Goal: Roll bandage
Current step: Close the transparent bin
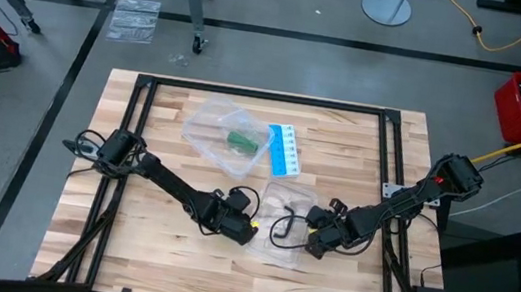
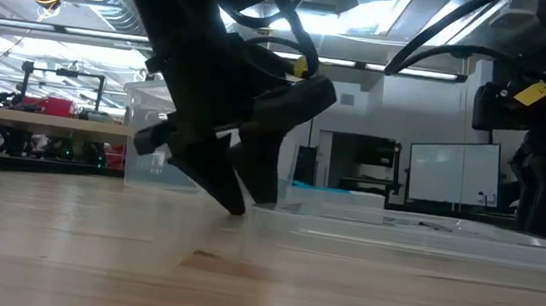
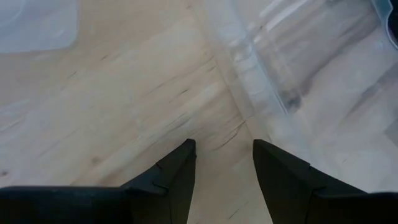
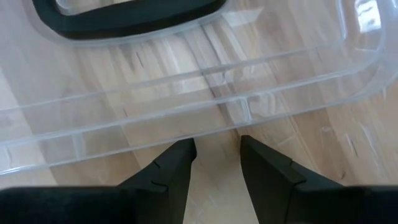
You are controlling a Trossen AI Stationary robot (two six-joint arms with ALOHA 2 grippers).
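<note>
The dark green bandage (image 1: pixel 239 141) lies inside a clear plastic box (image 1: pixel 218 125) at the table's far middle, away from both grippers. My left gripper (image 1: pixel 250 233) (image 3: pixel 222 144) is open, slanting down close over bare wood, just left of a flat clear plastic lid (image 1: pixel 289 210) (image 3: pixel 292 74). In the low view its fingertips (image 2: pixel 240 206) reach down to the tabletop. My right gripper (image 1: pixel 308 241) (image 4: pixel 217 142) is open too, its fingertips just short of the lid's near rim (image 4: pixel 236 112). Nothing sits between either pair of fingers.
A blue-and-white card (image 1: pixel 283 149) lies right of the box. A black handle lies on the clear lid. Black frame rails (image 1: pixel 389 153) run along the table's sides. Bare wood lies toward the near edge (image 1: pixel 223 277).
</note>
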